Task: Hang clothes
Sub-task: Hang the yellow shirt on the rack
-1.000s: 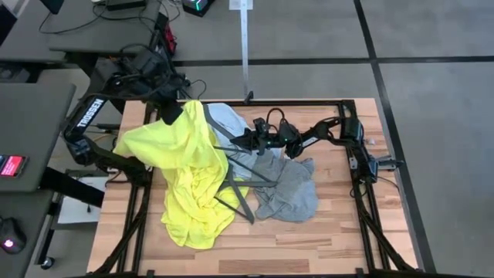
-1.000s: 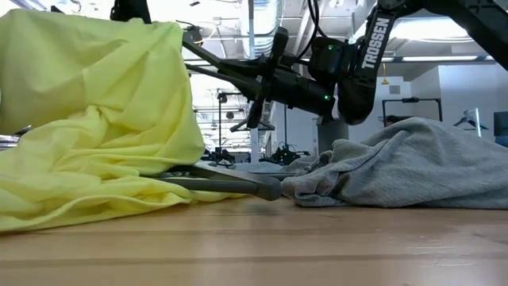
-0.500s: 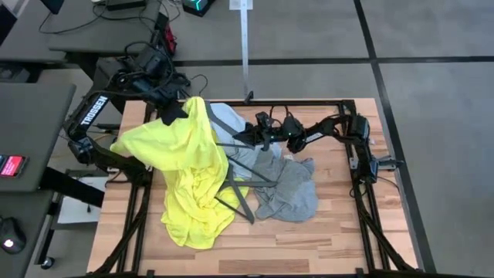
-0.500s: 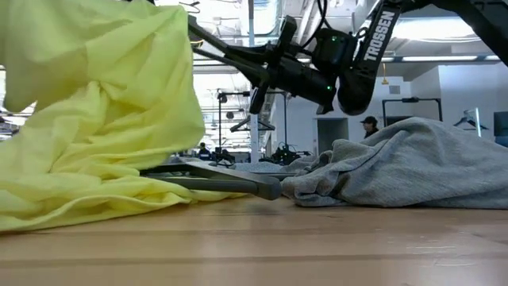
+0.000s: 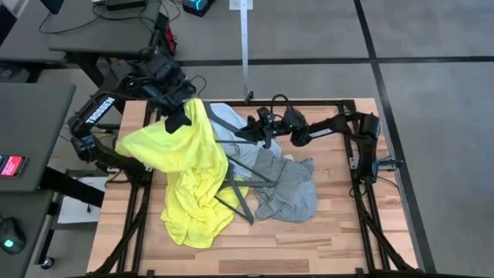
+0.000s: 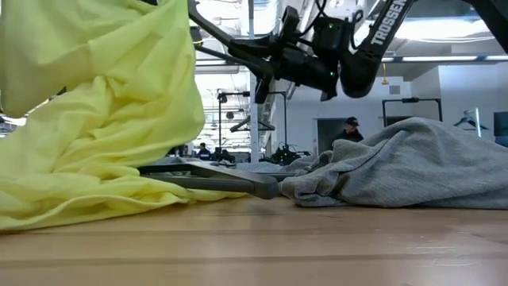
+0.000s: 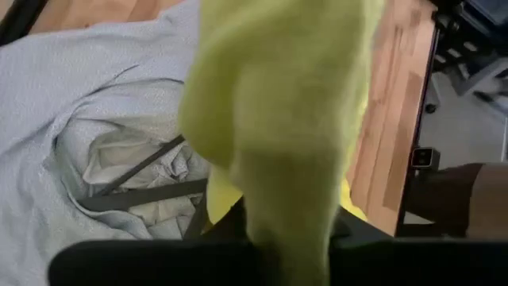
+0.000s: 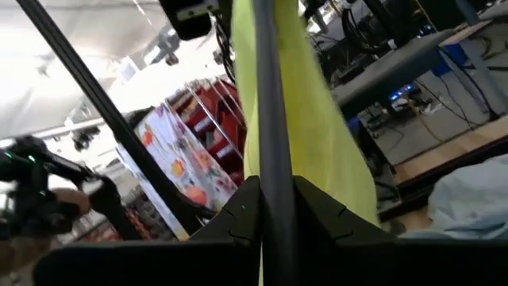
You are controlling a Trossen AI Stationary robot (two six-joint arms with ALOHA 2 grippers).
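High view, yellow T-shirt (image 5: 185, 166): lifted, clenched in left gripper (image 5: 178, 117), near far-left corner.
Hanger (image 5: 231, 135): right gripper (image 5: 258, 133) grasping it, partly inserted.
Grey T-shirt (image 5: 289, 189), blue shirt (image 5: 228, 120): unhung on bench (image 5: 340, 239).

Wooden table (image 5: 340, 239) with a black frame along its edges. Lying on it: a neon-yellow T-shirt (image 5: 193, 208), its lower part spread toward the left front, the rest raised off the surface; a grey T-shirt (image 5: 289, 193) at centre; a pale blue shirt (image 5: 228, 123) near the far edge; a dark hanger (image 5: 239, 197) between yellow and grey garments.
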